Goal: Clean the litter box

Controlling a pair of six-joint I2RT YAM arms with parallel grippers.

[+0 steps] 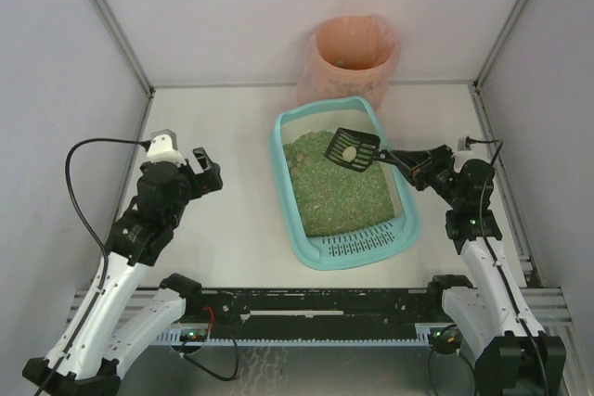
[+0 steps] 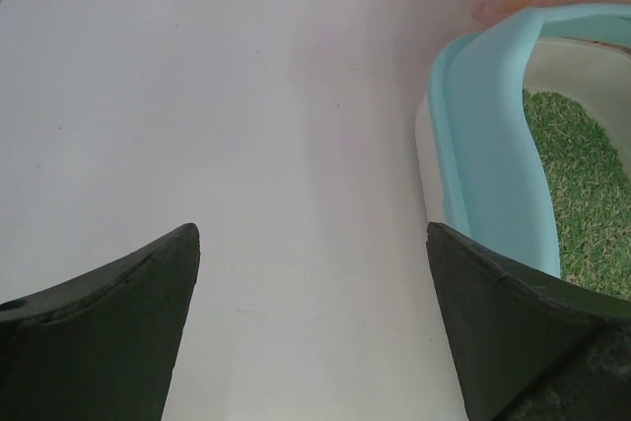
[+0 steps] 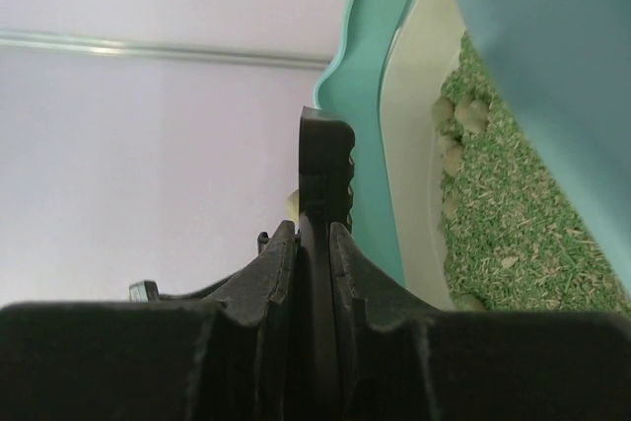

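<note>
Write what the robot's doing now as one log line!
right fingers: shut on scoop | scoop: one clump aboard, over litter box | left fingers: open, beside box | bin: behind box

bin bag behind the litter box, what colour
The bin bag is pink; the top external view shows it best.

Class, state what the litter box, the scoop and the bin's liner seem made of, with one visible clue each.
Litter box: likely moulded plastic, smooth teal rim, slotted end. Scoop: probably rigid black plastic, matte, slotted. Liner: thin pink plastic film, translucent and wrinkled.
</note>
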